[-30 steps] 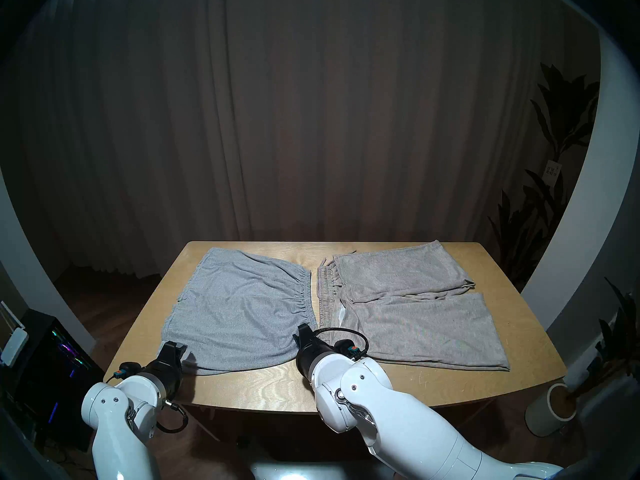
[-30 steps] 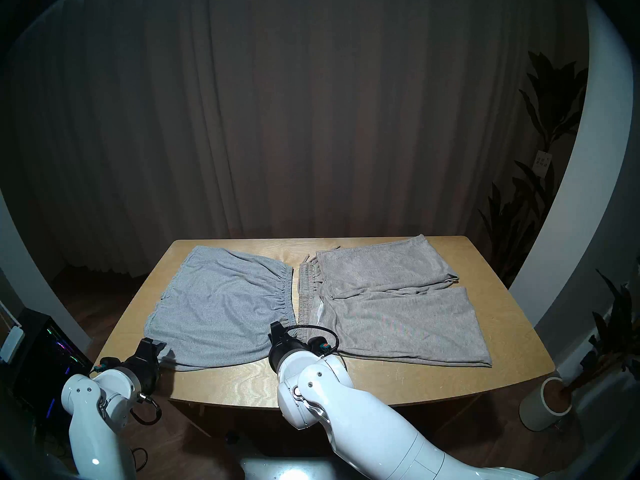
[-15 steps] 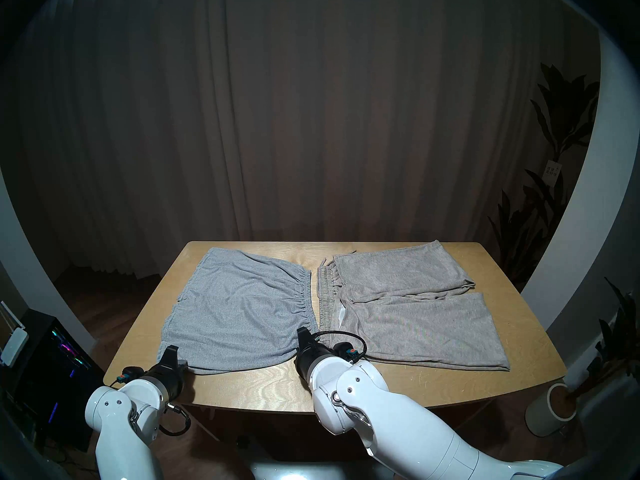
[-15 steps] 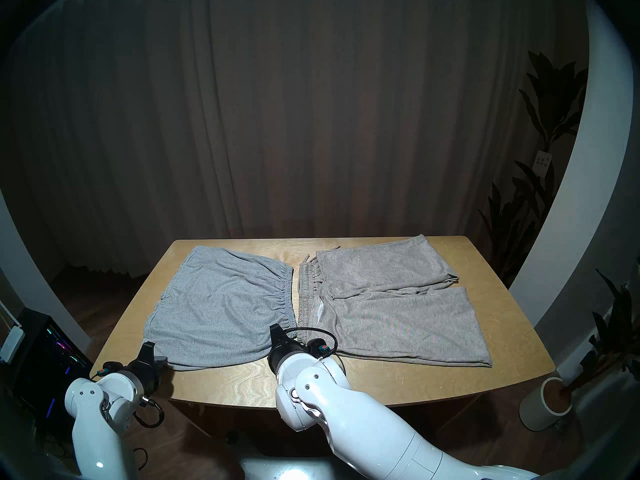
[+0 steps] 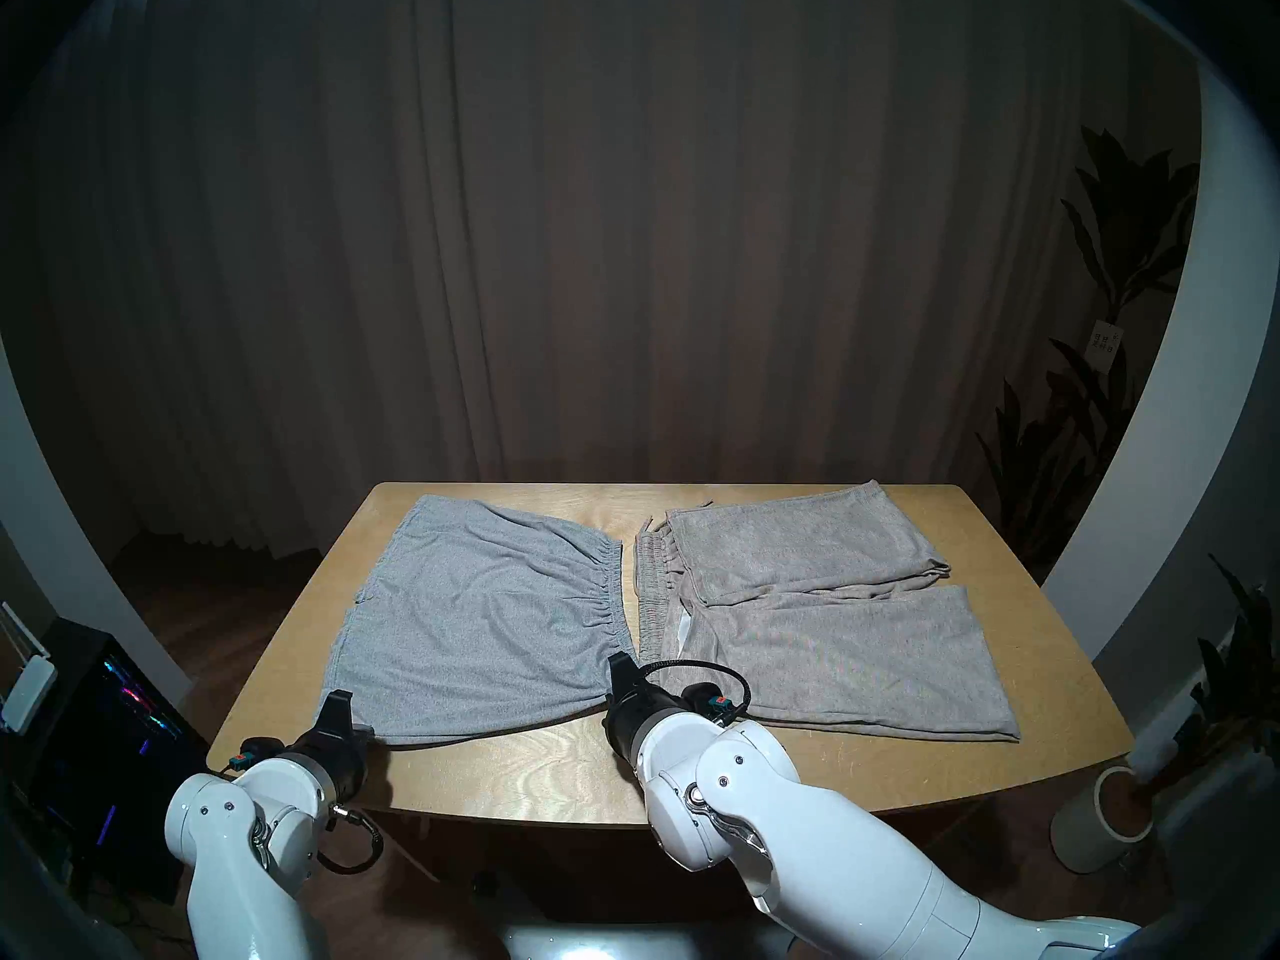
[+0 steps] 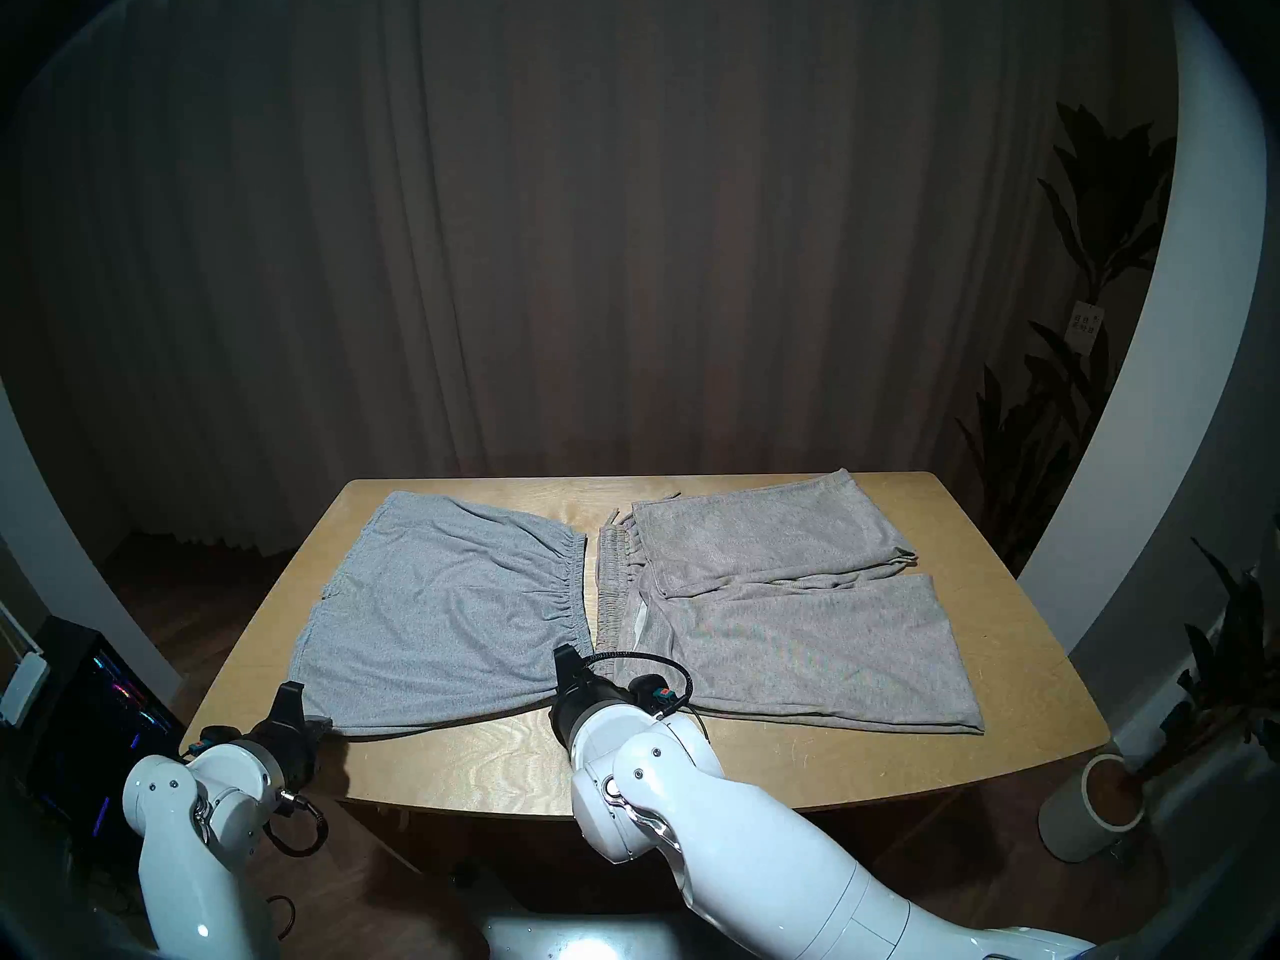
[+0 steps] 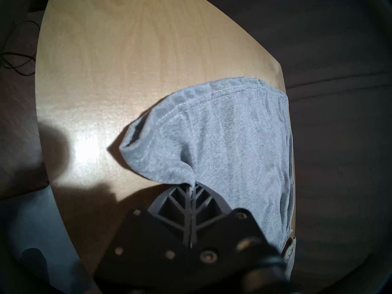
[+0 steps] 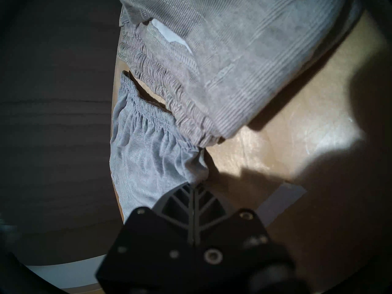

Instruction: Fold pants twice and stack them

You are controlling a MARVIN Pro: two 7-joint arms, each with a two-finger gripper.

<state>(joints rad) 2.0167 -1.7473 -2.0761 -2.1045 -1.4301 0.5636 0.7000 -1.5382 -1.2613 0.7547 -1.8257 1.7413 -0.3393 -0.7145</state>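
Note:
The light grey pants (image 5: 478, 612) lie flat on the left half of the wooden table (image 5: 554, 764), with the gathered waistband toward the middle. My left gripper (image 5: 339, 706) is shut on their near left hem corner, and in the left wrist view the cloth (image 7: 222, 149) is pinched between the fingertips (image 7: 186, 193). My right gripper (image 5: 620, 674) is shut on the near end of the waistband, whose cloth (image 8: 152, 155) bunches at the fingertips (image 8: 192, 193). The larger beige-grey pants (image 5: 817, 626) lie on the right half with one leg folded over, and no gripper touches them.
The two waistbands lie side by side with a narrow gap at mid table. A computer tower (image 5: 104, 730) with coloured lights stands on the floor to the left. A potted plant (image 5: 1101, 827) stands to the right. A dark curtain hangs behind the table.
Both grippers went from open to shut on the near corners of the grey pants. The near edge is now drawn straighter, and my right gripper shifted slightly right.

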